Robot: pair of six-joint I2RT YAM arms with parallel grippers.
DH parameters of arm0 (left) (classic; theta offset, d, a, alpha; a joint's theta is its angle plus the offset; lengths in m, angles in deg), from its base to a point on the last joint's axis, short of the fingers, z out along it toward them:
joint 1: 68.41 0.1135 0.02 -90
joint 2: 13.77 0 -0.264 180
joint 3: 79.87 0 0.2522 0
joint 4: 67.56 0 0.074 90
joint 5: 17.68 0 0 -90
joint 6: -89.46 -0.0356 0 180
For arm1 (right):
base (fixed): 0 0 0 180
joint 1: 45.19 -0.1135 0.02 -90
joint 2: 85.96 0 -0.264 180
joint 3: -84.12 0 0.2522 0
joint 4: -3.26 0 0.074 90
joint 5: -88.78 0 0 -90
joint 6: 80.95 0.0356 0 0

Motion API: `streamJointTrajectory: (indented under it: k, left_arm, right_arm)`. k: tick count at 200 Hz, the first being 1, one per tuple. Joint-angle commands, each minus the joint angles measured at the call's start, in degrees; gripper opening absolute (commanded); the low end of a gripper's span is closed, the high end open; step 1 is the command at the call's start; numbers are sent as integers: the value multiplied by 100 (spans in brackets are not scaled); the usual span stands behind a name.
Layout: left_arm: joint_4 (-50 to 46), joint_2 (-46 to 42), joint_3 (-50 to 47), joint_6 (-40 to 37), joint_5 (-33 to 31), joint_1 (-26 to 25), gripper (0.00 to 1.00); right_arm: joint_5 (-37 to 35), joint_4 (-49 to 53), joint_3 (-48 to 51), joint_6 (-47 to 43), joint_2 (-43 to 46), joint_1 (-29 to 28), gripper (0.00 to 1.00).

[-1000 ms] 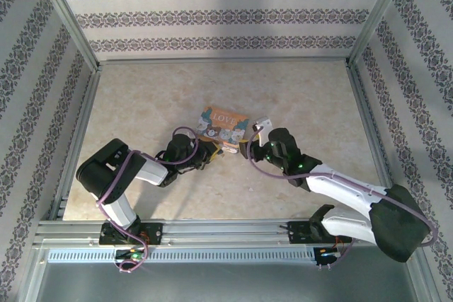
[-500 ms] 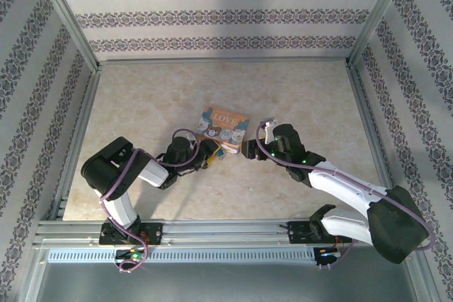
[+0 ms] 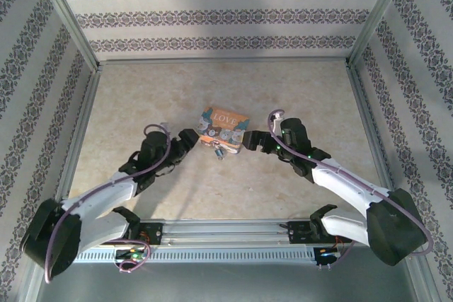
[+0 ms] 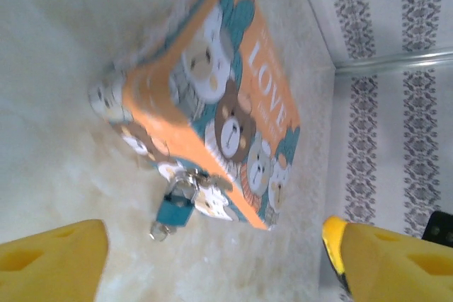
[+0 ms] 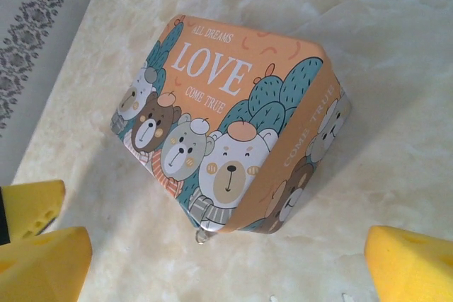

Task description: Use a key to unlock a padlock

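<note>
From the top camera I see the orange tin box with bears and the word LOVE on its lid (image 3: 224,126). It sits near the middle of the pale stone-look table (image 3: 141,97). The small blue padlock with a silvery metal loop (image 3: 220,152) hangs at the near edge of the tin box. It touches the box and rests on the table. My left gripper (image 3: 190,138) is just to the left of the tin box. My right gripper (image 3: 249,142) is just to its right. They stay apart from the box and the padlock.

In the left wrist camera the padlock (image 4: 177,206) sits in the lower middle of the frame. It is hooked onto a little clasp on the side of the tin box. A small silvery bit (image 4: 159,230) sticks out under the padlock. I cannot tell if it is a key. The left gripper's yellow pads (image 4: 49,259) sit in the two bottom corners, far apart, with bare table between them.

In the right wrist camera the tin box (image 5: 233,125) sits in the middle. The right gripper's yellow pads (image 5: 414,263) are in the bottom corners too, spread wide and holding nothing.
</note>
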Motion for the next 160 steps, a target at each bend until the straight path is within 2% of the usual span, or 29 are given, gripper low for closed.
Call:
streamJointTrajectory:
  k: [1,29,62,109,160]
  left_arm:
    - [-1419,-108,546,-1197,232,495,90]
    - [-1168,656,1151,-1756,1469,1072,92]
    - [-1308,2078,2220,-2396,2335,1161,91]
    - [-1788,3645,3394,-2824,2653,1138,86]
    - [-1825,3950,3551,-2843,2845,1025,84]
  right_arm:
    - [431,-176,-92,443,-16,84,99]
    - [471,-238,-176,735,-353,89,98]
    - [578,-407,-426,953,-1030,84,99]
    - [892,-947,-845,1162,-1951,75,98]
    - [1079,-1060,-1341,1167,-2645,74,98]
